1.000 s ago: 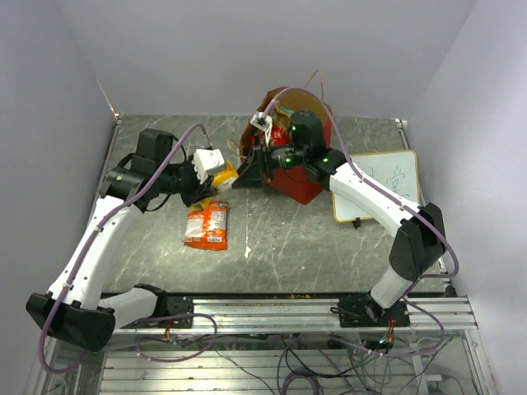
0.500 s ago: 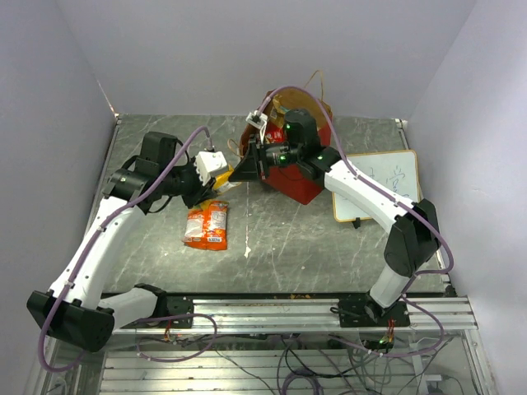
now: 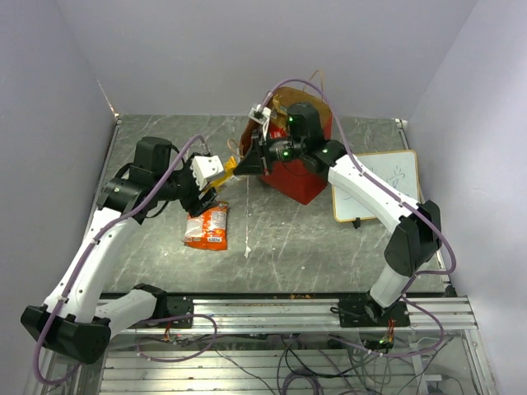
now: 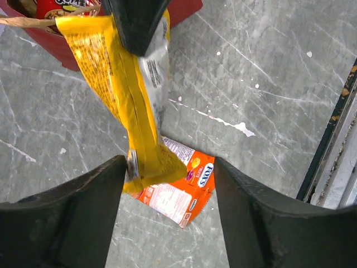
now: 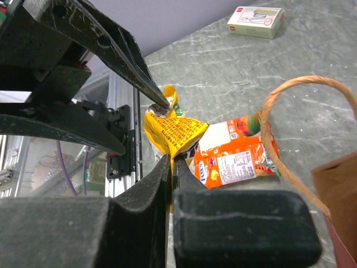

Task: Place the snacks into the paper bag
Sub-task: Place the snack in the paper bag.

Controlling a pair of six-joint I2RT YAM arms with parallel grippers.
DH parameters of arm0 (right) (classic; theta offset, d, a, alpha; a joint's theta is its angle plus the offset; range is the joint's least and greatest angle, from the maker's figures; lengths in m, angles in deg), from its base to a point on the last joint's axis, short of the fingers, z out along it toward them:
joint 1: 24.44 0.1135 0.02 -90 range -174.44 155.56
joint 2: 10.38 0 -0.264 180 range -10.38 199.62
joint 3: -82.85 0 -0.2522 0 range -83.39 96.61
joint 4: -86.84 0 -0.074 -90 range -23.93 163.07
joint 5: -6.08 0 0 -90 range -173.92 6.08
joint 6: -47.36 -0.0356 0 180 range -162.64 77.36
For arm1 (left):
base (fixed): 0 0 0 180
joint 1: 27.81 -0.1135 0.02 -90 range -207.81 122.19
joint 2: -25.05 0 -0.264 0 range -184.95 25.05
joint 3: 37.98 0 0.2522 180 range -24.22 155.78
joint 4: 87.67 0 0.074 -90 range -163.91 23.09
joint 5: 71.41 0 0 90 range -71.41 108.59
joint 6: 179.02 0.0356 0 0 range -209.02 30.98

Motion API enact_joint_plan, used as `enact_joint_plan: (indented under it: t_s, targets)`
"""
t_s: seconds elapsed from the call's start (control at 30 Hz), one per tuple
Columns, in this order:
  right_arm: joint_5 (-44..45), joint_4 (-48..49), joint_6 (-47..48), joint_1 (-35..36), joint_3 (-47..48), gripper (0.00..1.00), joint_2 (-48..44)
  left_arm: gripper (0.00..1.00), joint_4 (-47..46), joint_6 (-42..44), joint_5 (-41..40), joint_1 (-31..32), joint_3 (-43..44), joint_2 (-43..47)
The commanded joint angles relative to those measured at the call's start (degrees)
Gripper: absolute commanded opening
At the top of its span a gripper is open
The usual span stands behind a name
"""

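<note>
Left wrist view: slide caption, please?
Right end effector pinches yellow packet between open left fingers; orange Fox's packet lies on table.

Glossy crinkled yellow packet [image 4: 120,95], matt black plastic fingers [image 4: 56,223] — scuffed grey stone-look table [image 4: 268,84].

Right gripper [image 5: 172,161]: mine, fingers pressed shut on the yellow packet's lower edge.
Yellow packet [image 5: 174,132]: crumpled, held off the table.
Left gripper [image 5: 141,129]: jaws apart; I see its upper fingertip touching the packet's top.
Orange packet [image 5: 237,161]: flat on the grey table [image 5: 234,67], beyond the yellow one.
Twisted handle [image 5: 266,111]: loops at right, beside the paper bag [image 5: 337,178].
Small box [image 5: 255,21]: far off, lying flat.
</note>
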Motion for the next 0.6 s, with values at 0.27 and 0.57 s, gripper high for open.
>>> enact_joint_plan:
  t_s: [0.27,0.57]
  targets:
    - [-3.43,-11.5,12.52,-10.79,6.77,0.0,-8.73,0.86,-0.5,0.8,-0.62,-0.84,0.87,2.71]
    - [6.6,-17.25,18.0,-17.88,13.64,0.0,-11.31,0.91,-2.0,-0.69,-3.68,-1.78,1.34,2.82]
